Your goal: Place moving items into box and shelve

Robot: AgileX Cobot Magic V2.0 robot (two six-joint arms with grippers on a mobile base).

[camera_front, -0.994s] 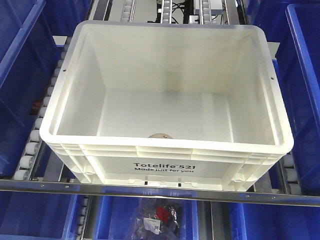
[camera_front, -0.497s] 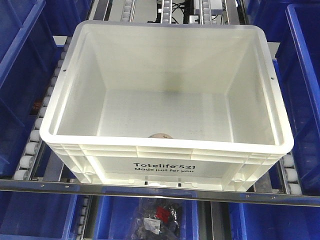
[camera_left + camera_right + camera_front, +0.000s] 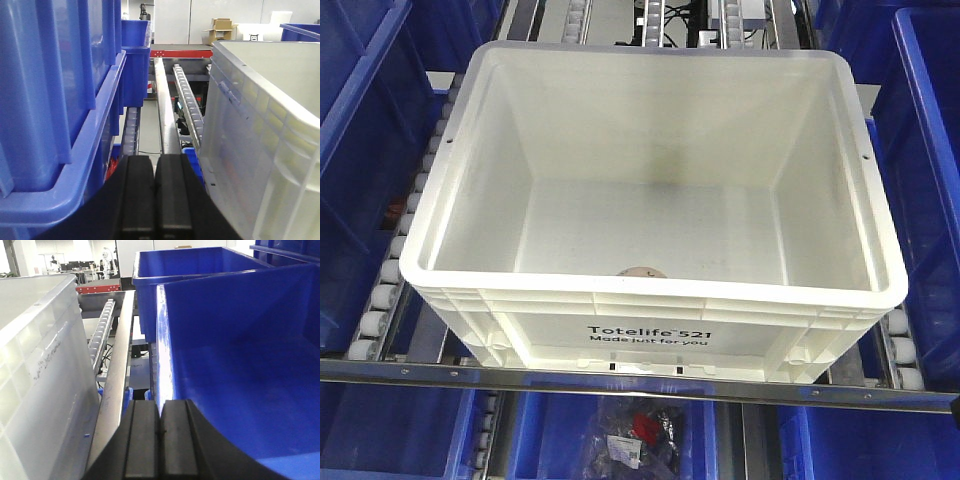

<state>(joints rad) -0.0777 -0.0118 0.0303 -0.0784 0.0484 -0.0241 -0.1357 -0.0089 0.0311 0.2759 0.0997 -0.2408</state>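
Box on the shelf rollers

My left hand [image 3: 155, 200] and right hand [image 3: 160, 440], both pressed together and empty, flank the box [image 3: 650, 325]; one plush ball [image 3: 641, 271] peeks behind its near wall.

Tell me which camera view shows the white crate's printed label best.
The exterior front-facing view: the black "Totelife 521" print faces it squarely on the white crate. Each wrist view shows only one ribbed side wall, at the left wrist and right wrist, no print.

The box [image 3: 650, 300] is plain white with black "Totelife 521" print, a dusty pink plush ball [image 3: 642, 271] inside, solid blue bins [image 3: 365, 150] beside it, both tools black.
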